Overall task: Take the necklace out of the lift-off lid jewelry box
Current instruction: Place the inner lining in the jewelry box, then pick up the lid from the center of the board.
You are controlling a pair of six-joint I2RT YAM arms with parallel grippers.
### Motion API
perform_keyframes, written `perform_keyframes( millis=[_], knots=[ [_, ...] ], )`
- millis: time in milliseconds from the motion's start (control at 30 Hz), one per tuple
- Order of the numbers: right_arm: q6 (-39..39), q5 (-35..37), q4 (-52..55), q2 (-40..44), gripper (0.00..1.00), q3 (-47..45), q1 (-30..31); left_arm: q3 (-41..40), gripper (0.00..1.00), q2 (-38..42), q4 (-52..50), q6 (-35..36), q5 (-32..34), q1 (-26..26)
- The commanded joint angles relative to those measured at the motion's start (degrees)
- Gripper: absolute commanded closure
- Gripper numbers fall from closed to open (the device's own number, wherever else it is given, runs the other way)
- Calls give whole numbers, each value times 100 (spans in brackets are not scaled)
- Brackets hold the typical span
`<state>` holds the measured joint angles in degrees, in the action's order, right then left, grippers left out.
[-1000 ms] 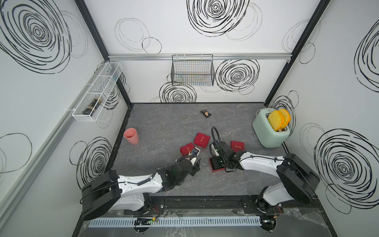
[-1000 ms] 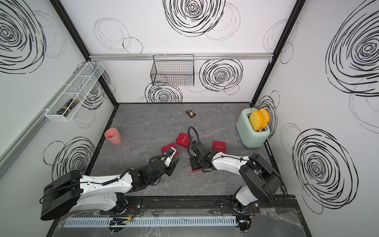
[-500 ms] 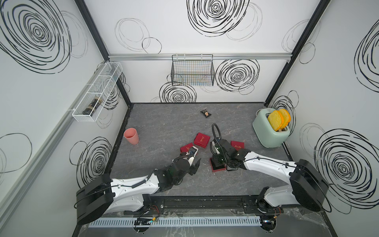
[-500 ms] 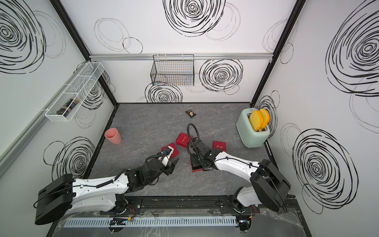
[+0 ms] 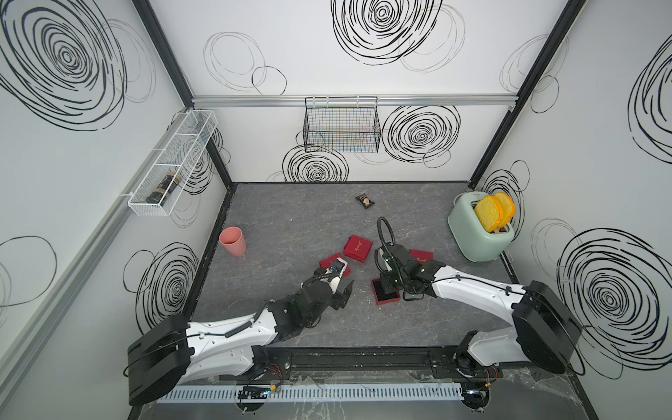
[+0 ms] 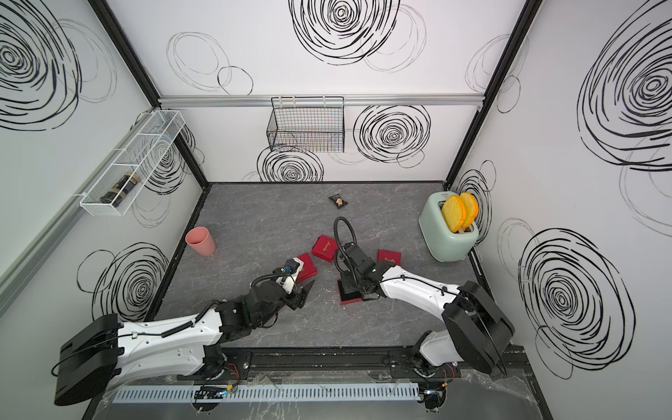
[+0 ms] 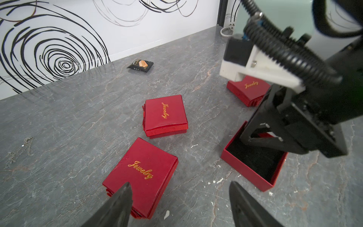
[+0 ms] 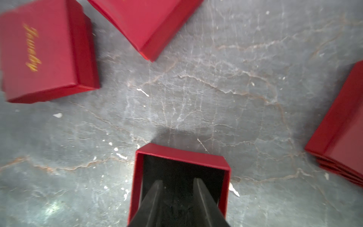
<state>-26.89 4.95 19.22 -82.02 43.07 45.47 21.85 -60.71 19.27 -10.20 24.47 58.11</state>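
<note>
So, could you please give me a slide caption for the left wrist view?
Right pincer inside the open red box; the necklace lies apart on the table.

White walls (image 5: pixel 327 80) with black swirls enclose a grey marbled tabletop (image 5: pixel 291 225)

pink cup (image 5: pixel 232 241) upright | toaster (image 5: pixel 472 236) holding toast (image 5: pixel 491 212) | snack packet (image 5: pixel 365 200)

Your right tool (image 8: pixel 178 180) is black, and so is the lining of the open red box (image 7: pixel 243 173) around its tips. Ahead of your black left tool (image 7: pixel 179 183) you see three closed red boxes (image 7: pixel 165 114), each lettered "Jewelry" in gold script. Well apart from the right tool, the necklace (image 7: pixel 26 141) shows pale silver on the grey tabletop (image 7: pixel 78 98), which is veined in white and rust.
</note>
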Motion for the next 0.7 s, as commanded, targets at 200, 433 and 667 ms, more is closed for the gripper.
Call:
perform_keyframes(
  millis=[200,433,667],
  knots=[
    [8,199,158,-611,68,35,-5,-125,19,338,-106,58,38,-80],
    [136,182,330,8,55,179,-59,-211,18,520,-188,45,6,-124],
    [320,-41,339,732,40,161,-659,-292,16,594,-263,23,-182,-203]
  ],
)
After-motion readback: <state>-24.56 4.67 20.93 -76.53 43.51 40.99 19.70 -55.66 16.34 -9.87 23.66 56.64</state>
